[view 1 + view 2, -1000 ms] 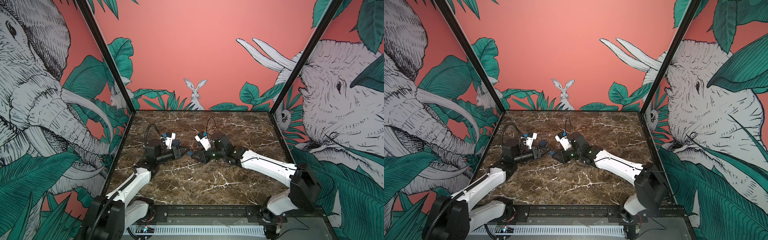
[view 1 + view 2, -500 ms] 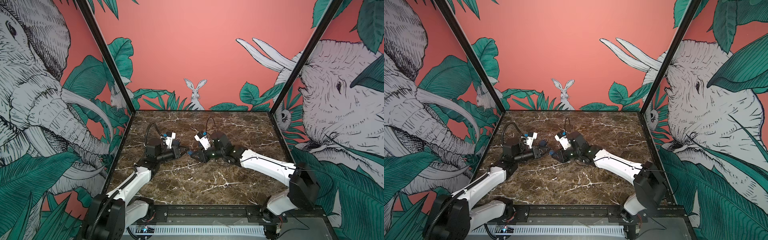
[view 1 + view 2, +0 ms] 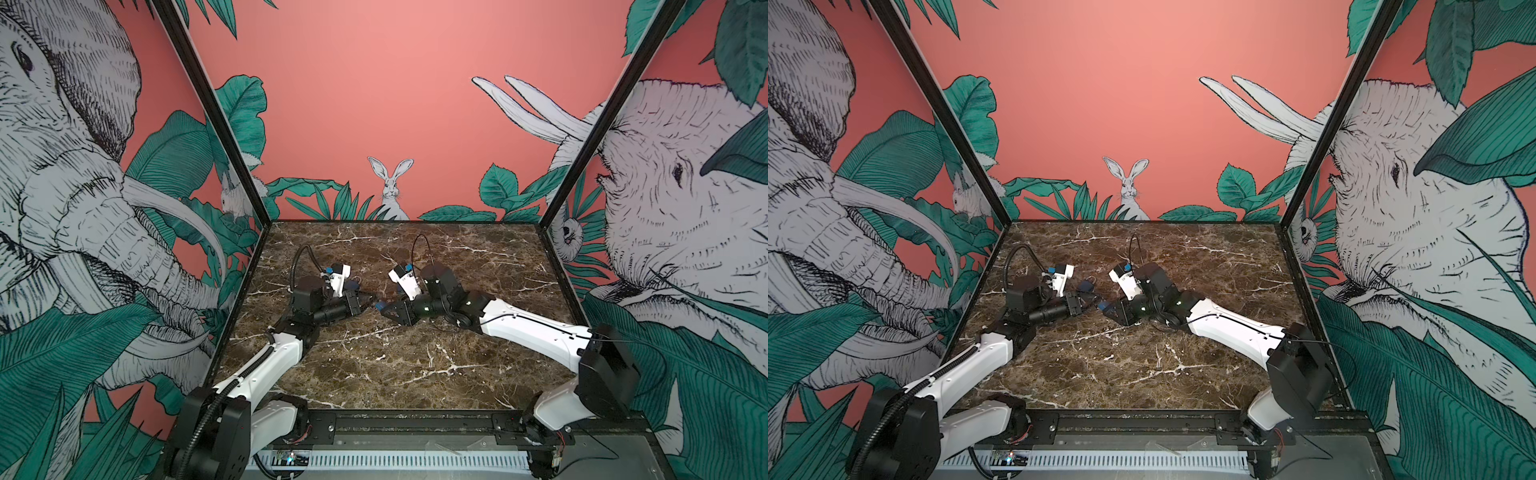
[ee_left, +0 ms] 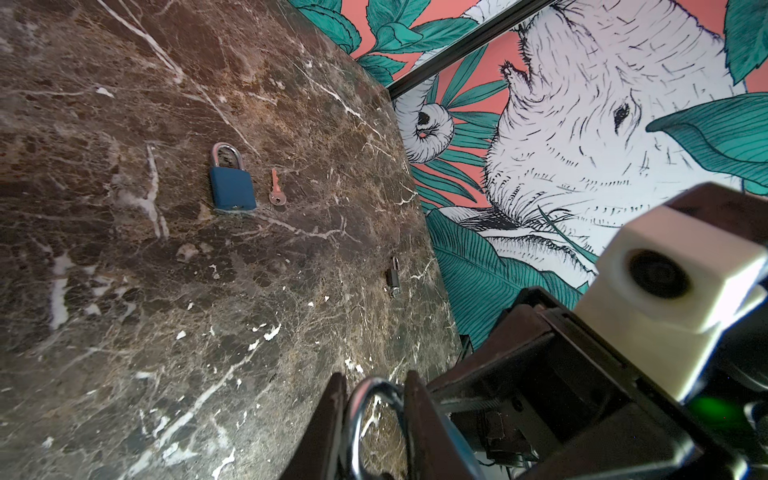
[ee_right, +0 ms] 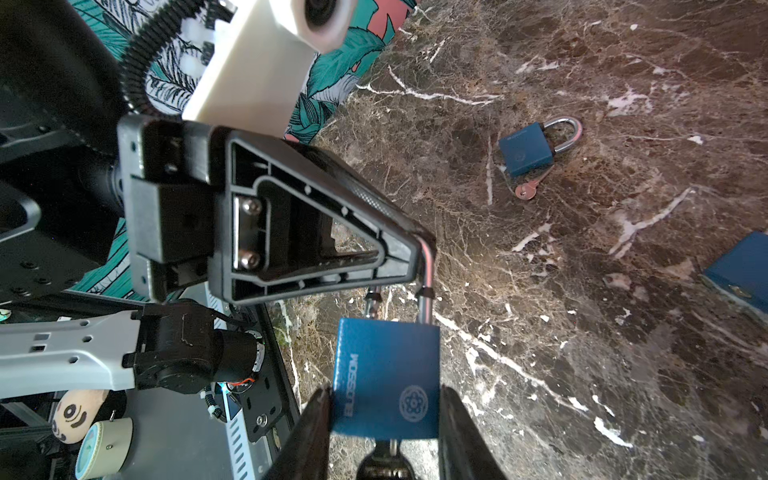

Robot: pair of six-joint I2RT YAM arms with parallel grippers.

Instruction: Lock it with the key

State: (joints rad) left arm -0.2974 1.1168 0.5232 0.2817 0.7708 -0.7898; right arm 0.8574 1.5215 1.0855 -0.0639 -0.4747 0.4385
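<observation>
A blue padlock (image 5: pixel 386 374) hangs above the marble between both arms, and my right gripper (image 5: pixel 384 395) is shut on its body. A black-headed key (image 5: pixel 384 457) sticks out of the bottom of the body, between the right fingers. My left gripper (image 4: pixel 376 380) is shut on the silver shackle (image 4: pixel 365 399), one finger on each side. The shackle's short leg (image 5: pixel 370 299) stands out of the body. In both top views the grippers meet tip to tip at mid-table, left gripper (image 3: pixel 368 301) and right gripper (image 3: pixel 386 309).
A second blue padlock (image 4: pixel 231 183) lies flat on the marble with a pinkish key (image 4: pixel 275 193) beside it. A third blue padlock (image 5: pixel 739 274) shows at a frame edge. A small dark metal piece (image 4: pixel 394 276) lies near the table's edge.
The left gripper's jaws have narrowed onto the shackle. The right gripper keeps its hold on the padlock body, and both arms have barely shifted.
</observation>
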